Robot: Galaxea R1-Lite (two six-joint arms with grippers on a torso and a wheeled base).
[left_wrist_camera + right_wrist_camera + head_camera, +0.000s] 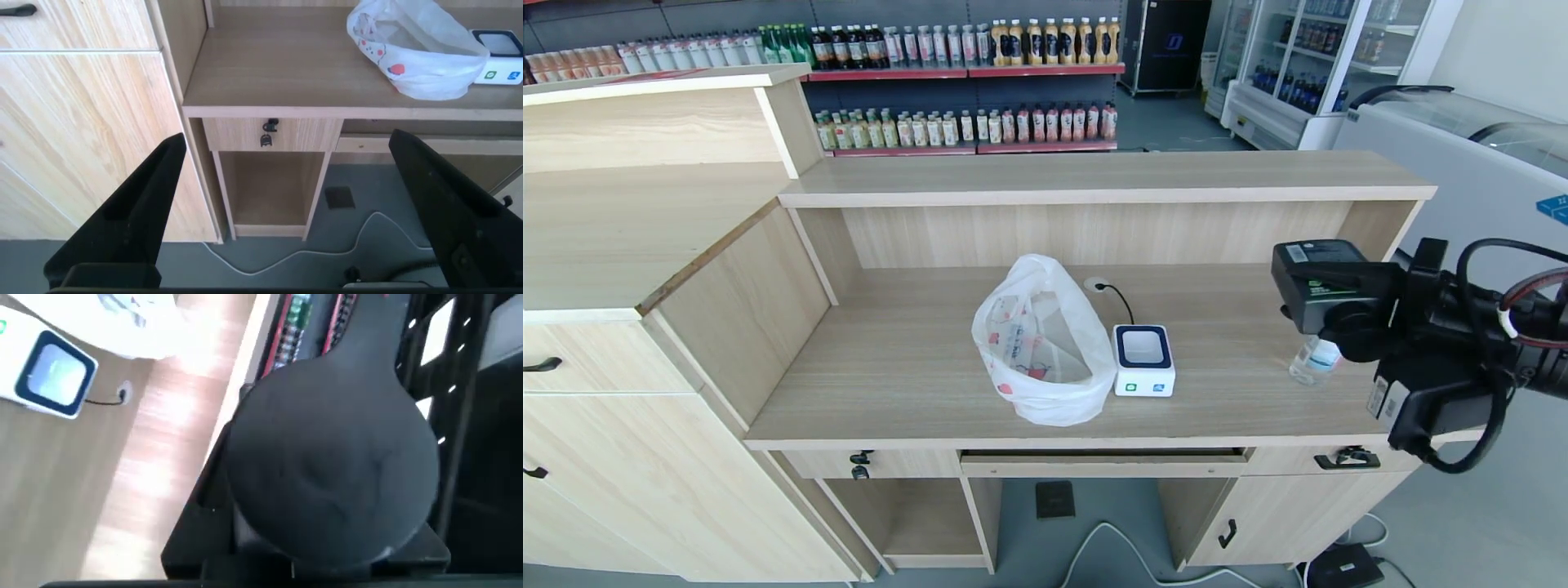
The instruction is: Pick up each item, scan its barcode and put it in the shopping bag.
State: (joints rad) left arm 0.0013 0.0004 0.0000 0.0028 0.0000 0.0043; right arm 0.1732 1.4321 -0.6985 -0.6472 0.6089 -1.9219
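Right arm (1437,343): hung over the right end of the bench (890,376), just above a clear bottle (1312,361) that was on it; its tool part-closed on a black object. Left tool (286,139): spread wide, holding nothing, in front of the bench and higher than its top, facing its left drawer (270,133). White shopping bag (1043,351): stood open at mid-bench, white scanner (1144,359) just beside it on the right.

The head camera looks forward and down over the whole light wooden counter (915,367). The left wrist camera faces its front edge from lower and farther back. The right wrist camera hangs close above its right end. All three share the white square scanner (1144,359) and the white plastic bag (1041,343).
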